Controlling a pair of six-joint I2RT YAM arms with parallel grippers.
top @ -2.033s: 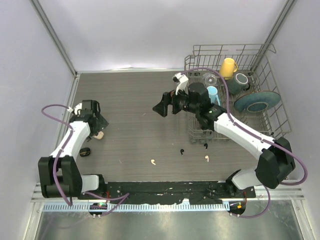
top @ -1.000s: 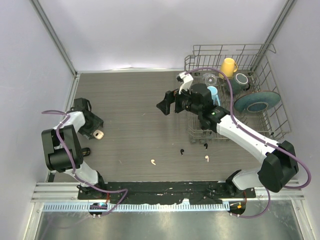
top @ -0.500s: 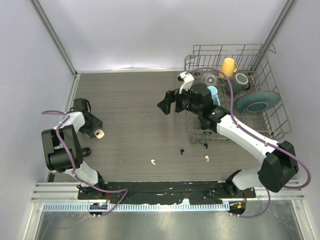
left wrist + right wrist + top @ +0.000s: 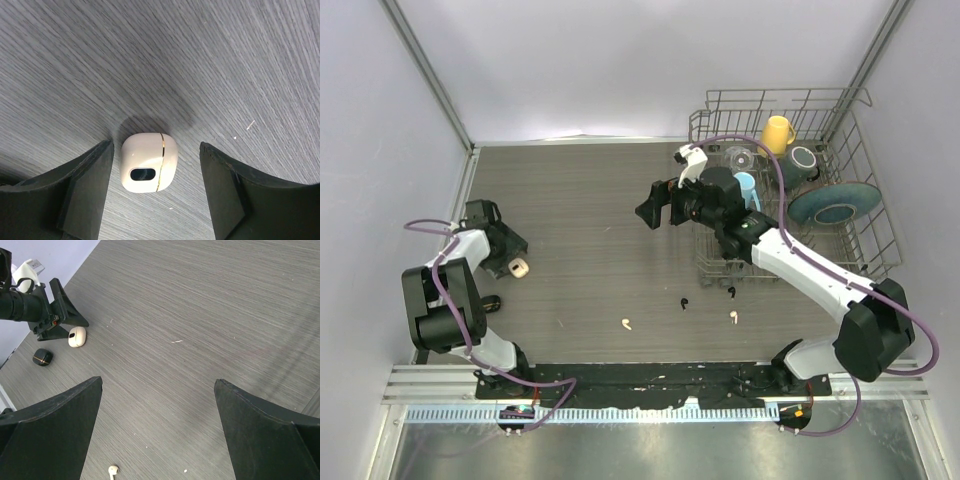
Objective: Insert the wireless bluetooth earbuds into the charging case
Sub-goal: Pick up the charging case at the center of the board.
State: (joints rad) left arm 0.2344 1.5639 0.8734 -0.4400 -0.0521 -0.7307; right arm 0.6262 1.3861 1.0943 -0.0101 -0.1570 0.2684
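The left tool (image 4: 156, 150) stands partly open astride the white case (image 4: 148, 162). The case lies shut on the surface (image 4: 240, 60), and its gold seam runs across the line on which the jaws close. It sits closer to one finger (image 4: 92, 175), with what looks like a thin gap there and a plain gap on the other side, so nothing is gripped.

The step in hand seems to be taking hold of this case. To do it well, the tool should shift sideways until the case is centred. Otherwise the nearer finger will probably meet it first and skid it over the smooth wood. It should then close gently, because the rounded shell could squirt out. A grip across the seam presses lid to body, which suits carrying but not opening.

The left arm is folded tight at the left edge, wrist pitched down and low. The black case (image 4: 490, 302) lies just beside its elbow. The right tool (image 4: 157, 384) is spread wide and empty, held high over mid-surface beside the rack (image 4: 780, 92) on an outstretched arm. The earbuds lie loose near the front, two white (image 4: 626, 324) (image 4: 733, 317) and two black (image 4: 683, 302) (image 4: 731, 291), all well apart from both cases.
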